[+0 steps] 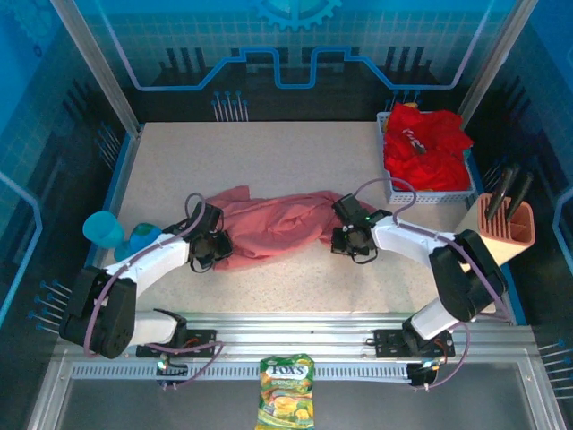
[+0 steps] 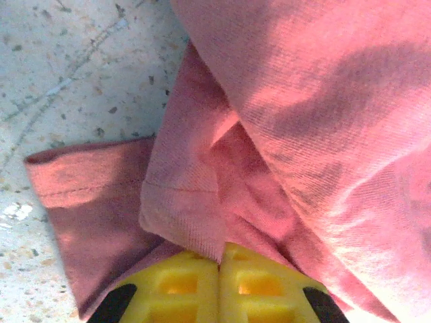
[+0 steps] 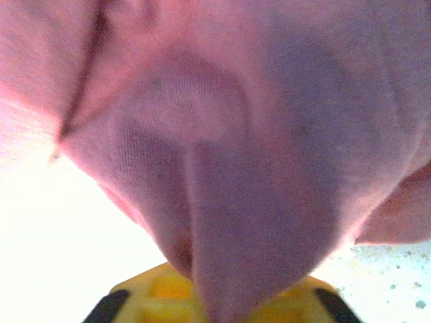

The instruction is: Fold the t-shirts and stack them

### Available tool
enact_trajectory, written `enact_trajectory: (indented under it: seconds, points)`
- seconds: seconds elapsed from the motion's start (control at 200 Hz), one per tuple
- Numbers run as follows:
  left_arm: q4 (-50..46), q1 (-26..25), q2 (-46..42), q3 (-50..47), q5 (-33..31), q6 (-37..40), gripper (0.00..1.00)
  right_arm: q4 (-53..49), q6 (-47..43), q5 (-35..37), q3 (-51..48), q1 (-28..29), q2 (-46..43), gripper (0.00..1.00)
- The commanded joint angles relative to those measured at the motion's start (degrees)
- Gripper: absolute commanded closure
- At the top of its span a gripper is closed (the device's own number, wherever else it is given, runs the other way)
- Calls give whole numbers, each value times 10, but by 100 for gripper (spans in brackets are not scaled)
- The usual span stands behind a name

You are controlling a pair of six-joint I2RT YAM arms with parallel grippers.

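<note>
A faded salmon-pink t-shirt (image 1: 273, 221) lies bunched across the middle of the table between my two arms. My left gripper (image 1: 213, 244) is at its left end, shut on a fold of the pink cloth (image 2: 195, 215); the yellow fingertips (image 2: 175, 286) meet with the hem pinched between them. At the shirt's right end my right gripper (image 1: 345, 235) is shut on the pink cloth (image 3: 236, 202), which drapes over its yellow fingers (image 3: 158, 289). Bright red t-shirts (image 1: 423, 143) sit heaped in the white mesh basket (image 1: 428, 193) at the back right.
A terracotta holder (image 1: 506, 224) with dark utensils stands right of the basket. A blue cup and a round blue-and-green thing sit by the table's left edge. A sweets bag (image 1: 286, 391) lies on the front rail. The speckled tabletop (image 1: 269, 152) is bare behind the pink shirt.
</note>
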Motion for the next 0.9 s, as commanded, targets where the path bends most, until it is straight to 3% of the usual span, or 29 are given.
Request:
enact_trajectory:
  seconds: [0.0,0.295,0.595,0.79,0.895]
  points:
    - [-45,-2,-19,43,-16,27,100,-22,-34,9,17,-18,-49,100]
    - [-234,12,-105,276,-31,99,100,-139,-122,5,131,-51,-180,100]
    - [-348,43,-68,587,-7,144,100,-151,-188,-33,251,-84,-256,100]
    - [-377,45,-63,683,-39,161,100,-137,-194,-65,278,-91,-268,99]
    - [-382,45,-70,715,-36,158,100,-112,-202,-123,284,-91,-283,98]
